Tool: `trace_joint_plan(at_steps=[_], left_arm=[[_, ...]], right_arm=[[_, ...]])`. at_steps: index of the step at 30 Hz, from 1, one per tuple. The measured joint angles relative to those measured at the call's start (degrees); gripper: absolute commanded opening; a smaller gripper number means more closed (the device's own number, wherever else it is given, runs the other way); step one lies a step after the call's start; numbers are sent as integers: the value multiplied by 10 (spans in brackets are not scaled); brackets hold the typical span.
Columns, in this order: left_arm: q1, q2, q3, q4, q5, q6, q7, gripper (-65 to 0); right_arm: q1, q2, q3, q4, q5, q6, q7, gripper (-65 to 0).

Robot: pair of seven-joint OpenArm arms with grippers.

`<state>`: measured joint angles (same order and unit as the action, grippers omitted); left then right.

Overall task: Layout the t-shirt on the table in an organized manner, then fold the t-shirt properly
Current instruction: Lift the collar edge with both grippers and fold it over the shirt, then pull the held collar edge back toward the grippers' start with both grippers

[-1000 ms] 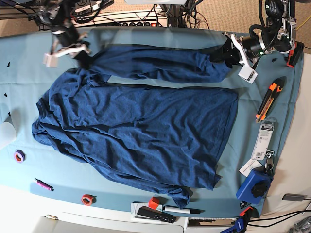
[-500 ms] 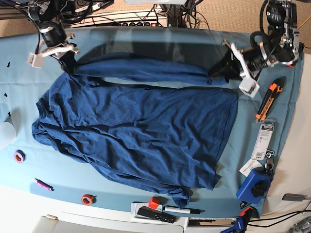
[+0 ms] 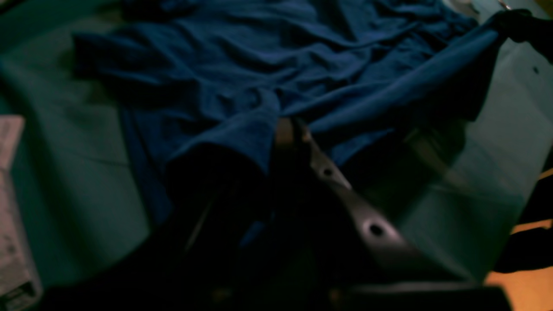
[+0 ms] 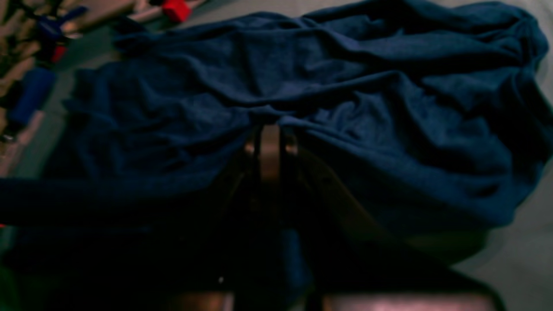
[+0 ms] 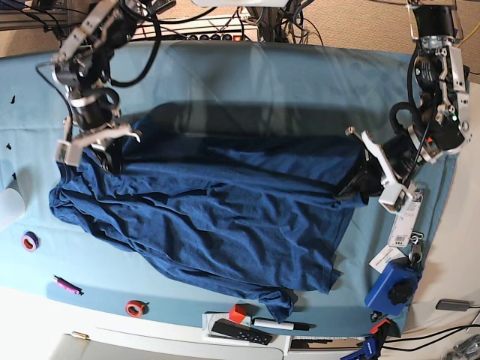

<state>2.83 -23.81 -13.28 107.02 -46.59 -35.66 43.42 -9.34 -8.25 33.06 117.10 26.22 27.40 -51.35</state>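
1. Two end effectors of mine are clamped on the t-shirt (image 5: 217, 217), one at each end of its upper sleeve.
2. My left end effector (image 5: 358, 180) pinches the cuff end of that sleeve, at the base view's right; in the left wrist view the blue knit bunches around its closed fingers (image 3: 285, 131).
3. My right end effector (image 5: 109, 156) grips the fabric near the shoulder, at the base view's left; the right wrist view shows cloth gathered over its closed tips.
4. Between the two grips the sleeve is held up, stretched in the air above the table.
5. The shirt lies spread and wrinkled in the middle of the surface (image 5: 247, 82), collar toward the base view's left, hem toward its right.
6. Its other sleeve lies along the near edge, close to a red block (image 5: 238, 313).
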Motion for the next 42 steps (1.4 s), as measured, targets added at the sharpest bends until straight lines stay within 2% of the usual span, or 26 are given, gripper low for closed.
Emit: trace_joint_plan(at_steps=[5, 10, 15, 19, 29, 34, 42], left_arm=[[6, 0, 0, -16, 26, 0, 0, -650], [9, 2, 1, -100, 27, -2, -7, -650], [8, 2, 1, -179, 18, -5, -37, -650], [-6, 3, 1, -183, 0, -16, -37, -650], [-96, 3, 1, -182, 0, -17, -37, -650], [-78, 3, 1, -188, 7, -17, -19, -650], [-24, 5, 1, -213, 9, -20, -19, -650]], right_arm=[[0, 0, -12, 0, -58, -21, 9, -650], [0, 6, -12, -6, -83, -52, 19, -650], [0, 30, -12, -56, -81, -51, 24, -650], [3, 32, -12, -85, -82, -51, 49, -650], [70, 37, -13, -99, -82, -52, 49, -650], [61, 37, -13, -99, -82, -51, 25, -650], [19, 37, -13, -99, -82, -51, 21, -650]])
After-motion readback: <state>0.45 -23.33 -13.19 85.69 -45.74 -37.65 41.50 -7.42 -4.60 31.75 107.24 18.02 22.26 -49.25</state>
